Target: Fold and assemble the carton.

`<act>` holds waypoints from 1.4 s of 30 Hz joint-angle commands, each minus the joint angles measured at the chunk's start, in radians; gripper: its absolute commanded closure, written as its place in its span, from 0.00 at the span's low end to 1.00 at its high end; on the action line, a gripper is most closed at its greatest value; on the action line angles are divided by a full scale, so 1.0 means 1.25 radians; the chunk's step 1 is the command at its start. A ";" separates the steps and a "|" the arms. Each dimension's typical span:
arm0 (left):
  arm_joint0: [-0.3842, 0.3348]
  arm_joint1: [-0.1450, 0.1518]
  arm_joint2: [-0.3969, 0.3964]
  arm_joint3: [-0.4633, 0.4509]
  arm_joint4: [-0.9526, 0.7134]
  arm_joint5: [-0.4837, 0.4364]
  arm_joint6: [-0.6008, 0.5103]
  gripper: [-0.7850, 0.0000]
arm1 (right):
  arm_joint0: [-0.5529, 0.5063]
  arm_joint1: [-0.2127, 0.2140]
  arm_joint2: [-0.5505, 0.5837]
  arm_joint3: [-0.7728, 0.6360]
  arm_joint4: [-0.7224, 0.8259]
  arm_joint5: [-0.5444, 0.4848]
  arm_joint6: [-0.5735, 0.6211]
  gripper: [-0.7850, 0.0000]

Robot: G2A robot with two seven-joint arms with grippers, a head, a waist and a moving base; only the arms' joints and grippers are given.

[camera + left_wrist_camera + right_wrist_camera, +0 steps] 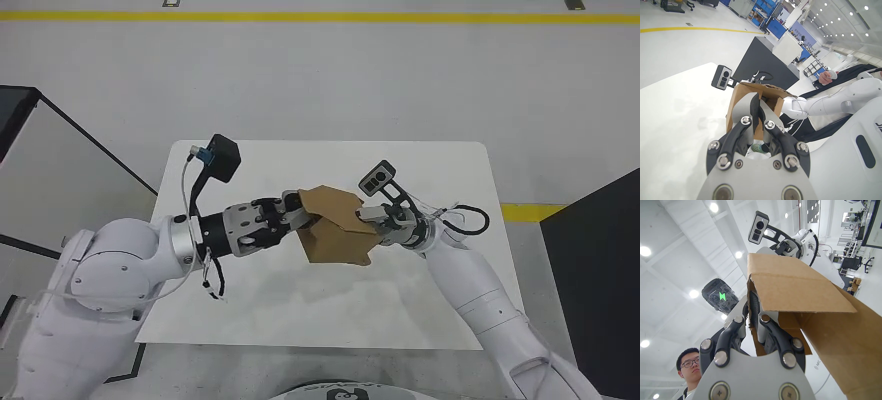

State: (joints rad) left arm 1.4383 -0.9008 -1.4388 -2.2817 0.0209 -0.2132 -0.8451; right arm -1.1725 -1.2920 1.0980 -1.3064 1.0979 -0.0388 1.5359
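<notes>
left gripper (757,99): pads pressed together on nothing, fingertips inside the carton's open end. right gripper (753,308): clamped on a ragged wall edge at the carton's other end.

left wrist view looked into an open end: corrugated rim, brown inside. right wrist view gave the outside instead, with a flap folded over the opening and a long panel running off past the claw.

neither wrist view settled where the box sat. top view did: carton between the two claws over the middle of the white table (440,300), left arm in from the robot's left, right arm from its right, claws facing each other. the box sat skewed to the table edges. its underside was clear of the tabletop.

farther out, left wrist view caught the right arm's wrist camera (722,76) just beyond the carton, then a black cabinet (761,56) past the table edge. top view had a yellow floor line (320,17) on the far side.
</notes>
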 commanded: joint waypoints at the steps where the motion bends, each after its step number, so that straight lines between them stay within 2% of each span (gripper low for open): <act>1: -0.001 0.000 0.008 0.000 0.008 0.004 -0.010 1.00 | 0.000 0.000 0.000 0.000 0.000 0.000 0.000 1.00; 21: -0.011 -0.002 0.019 0.013 0.004 0.008 -0.007 1.00 | 0.000 0.000 0.000 0.000 0.000 0.000 0.000 1.00; 26: -0.009 -0.001 -0.013 0.007 -0.029 0.023 -0.005 1.00 | 0.000 0.000 0.000 0.000 0.000 0.000 0.000 1.00; 30: 0.005 0.002 -0.051 -0.002 -0.107 0.052 -0.030 1.00 | 0.000 0.000 0.000 0.000 0.000 0.000 0.000 1.00; 34: 0.021 0.006 -0.087 -0.008 -0.173 0.137 -0.079 1.00 | 0.000 0.000 0.000 0.000 0.000 0.000 0.000 1.00; 42: 0.023 0.005 -0.088 -0.009 -0.191 0.143 -0.068 1.00 | 0.000 0.000 0.000 0.000 0.000 0.000 0.000 1.00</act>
State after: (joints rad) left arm 1.4642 -0.8942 -1.5504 -2.2941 -0.2068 -0.0391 -0.9418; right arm -1.1725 -1.2920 1.0980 -1.3064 1.0979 -0.0388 1.5359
